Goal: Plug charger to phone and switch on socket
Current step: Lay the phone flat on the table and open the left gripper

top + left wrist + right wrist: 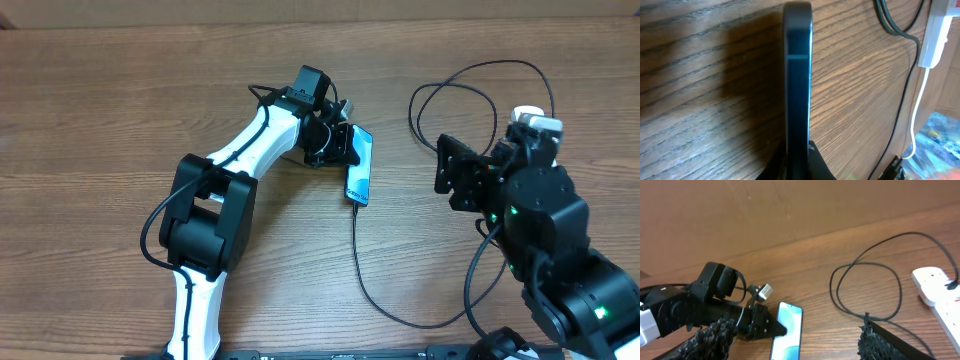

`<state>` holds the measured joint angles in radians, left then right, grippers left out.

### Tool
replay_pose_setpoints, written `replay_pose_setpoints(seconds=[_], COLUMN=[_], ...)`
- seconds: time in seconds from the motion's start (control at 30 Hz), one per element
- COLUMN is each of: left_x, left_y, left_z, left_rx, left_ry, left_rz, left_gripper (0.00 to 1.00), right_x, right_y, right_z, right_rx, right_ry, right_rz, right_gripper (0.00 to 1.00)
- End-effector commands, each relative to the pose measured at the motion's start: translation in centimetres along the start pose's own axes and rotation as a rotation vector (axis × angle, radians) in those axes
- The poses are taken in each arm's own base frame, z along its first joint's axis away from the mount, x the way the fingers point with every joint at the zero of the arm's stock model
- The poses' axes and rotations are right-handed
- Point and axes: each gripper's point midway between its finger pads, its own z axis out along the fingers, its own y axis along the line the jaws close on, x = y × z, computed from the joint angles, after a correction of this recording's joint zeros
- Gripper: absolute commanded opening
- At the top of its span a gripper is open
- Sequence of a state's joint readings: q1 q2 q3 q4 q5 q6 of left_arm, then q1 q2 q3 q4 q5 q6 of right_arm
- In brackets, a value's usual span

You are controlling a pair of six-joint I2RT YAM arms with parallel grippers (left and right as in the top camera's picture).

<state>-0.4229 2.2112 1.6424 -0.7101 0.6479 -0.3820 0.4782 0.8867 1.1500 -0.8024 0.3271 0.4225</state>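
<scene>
L claw point(338, 148) clamped phone point(360, 167); R claw point(452, 172) gaped wide, empty. We advised pressing socket point(940, 292) switch, 3 o'clock, squarely.

The left arm point(240, 150) has glossy white tubular links between blocky black joint housings, with a thin black cable point(147, 235) looping alongside. The right arm point(545, 210) is bulky and all black, dotted with small green lights point(512, 212). Its fingers point(715, 337) carry rough, knobbly black pads.
</scene>
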Motion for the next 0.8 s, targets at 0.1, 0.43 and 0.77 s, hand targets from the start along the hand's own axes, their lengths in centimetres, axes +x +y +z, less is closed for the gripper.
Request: replay_pose_setpoints(seconds=[0.1, 0.43, 0.77], left_x=[-0.9, -1.2, 1.6], left_y=[0.3, 1.7, 4.0], left_z=[-0.5, -0.7, 0.9], left_rx=[-0.046, -0.114, -0.14], left_ry=[-0.039, -0.061, 0.006], left_rz=[0.032, 0.012, -0.052], left_gripper=[0.05, 0.06, 0.15], right_x=[0.2, 0.5, 0.5], right_y=[0.6, 0.7, 0.7], right_z=[0.9, 1.7, 1.7], right_rx=[-0.012, -0.003, -0.003], right_ry=[0.026, 0.042, 0.042], right_rz=[0.075, 0.07, 0.07], right_gripper=[0.84, 0.86, 0.86])
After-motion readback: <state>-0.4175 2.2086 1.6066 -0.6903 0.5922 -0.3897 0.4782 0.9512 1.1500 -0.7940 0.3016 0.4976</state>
